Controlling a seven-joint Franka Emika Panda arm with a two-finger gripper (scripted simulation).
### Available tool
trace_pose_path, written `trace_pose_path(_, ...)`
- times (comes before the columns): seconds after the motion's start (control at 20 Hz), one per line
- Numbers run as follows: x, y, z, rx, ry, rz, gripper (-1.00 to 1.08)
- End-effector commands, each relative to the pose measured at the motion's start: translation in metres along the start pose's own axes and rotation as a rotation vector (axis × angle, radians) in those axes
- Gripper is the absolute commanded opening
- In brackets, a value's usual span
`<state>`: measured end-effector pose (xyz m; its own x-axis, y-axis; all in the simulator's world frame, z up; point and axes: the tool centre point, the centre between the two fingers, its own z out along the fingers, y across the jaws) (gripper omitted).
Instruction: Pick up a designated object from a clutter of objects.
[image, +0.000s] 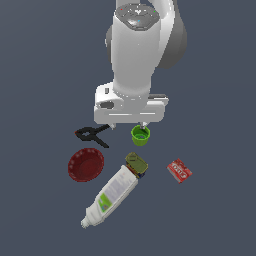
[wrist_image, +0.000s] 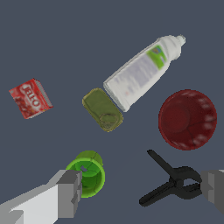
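The small red box with white markings (image: 179, 170) lies flat at the exterior view's right, apart from the rest; it also shows in the wrist view (wrist_image: 30, 98). My gripper (image: 128, 125) hangs above the floor between the black clamp (image: 91, 135) and the green cup (image: 140, 135), well away from the red box. In the wrist view the gripper (wrist_image: 142, 190) is open and empty, with one finger (wrist_image: 70, 192) by the cup (wrist_image: 87, 173) and the other finger (wrist_image: 214, 189) by the clamp (wrist_image: 171, 183).
A dark red bowl (image: 86, 164) sits at the exterior view's left. An olive tin (image: 136, 163) touches the base of a large white bottle with a green label (image: 111, 195), which lies on its side. All rest on a dark grey floor.
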<state>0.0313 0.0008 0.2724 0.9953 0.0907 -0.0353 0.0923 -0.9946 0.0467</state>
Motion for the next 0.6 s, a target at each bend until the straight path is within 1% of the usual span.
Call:
trace_pose_path(0.0, 0.015, -0.02, 0.016, -0.004, 0.004, -0.048, 1.0)
trace_pose_path(0.3, 0.049, -0.079, 0.063, -0.006, 0.016, -0.177, 1.0)
trace_pose_path(0.55, 0.069, -0.133, 0.106, 0.002, 0.026, -0.283, 1.0)
